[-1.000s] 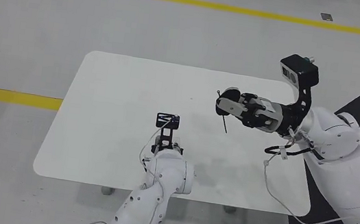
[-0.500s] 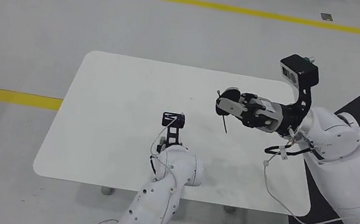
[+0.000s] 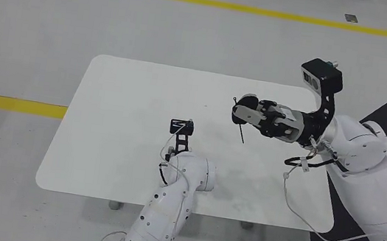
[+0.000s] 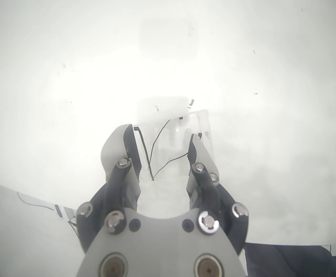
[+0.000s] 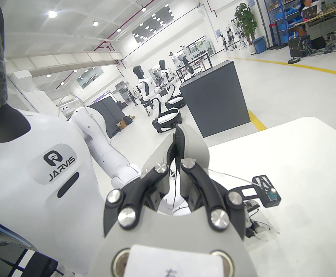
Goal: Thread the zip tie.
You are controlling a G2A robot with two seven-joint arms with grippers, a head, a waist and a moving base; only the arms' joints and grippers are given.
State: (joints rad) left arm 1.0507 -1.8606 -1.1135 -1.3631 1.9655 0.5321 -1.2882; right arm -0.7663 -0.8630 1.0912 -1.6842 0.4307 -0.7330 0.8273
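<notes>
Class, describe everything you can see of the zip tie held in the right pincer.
The zip tie is a thin black strip, plastic by its look. The right pincer is shut on it near its upper end, holding it above the white table. A short stub pokes out above the pincer; the longer part hangs free below, nearly straight, slightly slanted. Only the pincer appears to touch it.

Zip tie (image 3: 241, 132) over table (image 3: 126, 126), right side
</notes>
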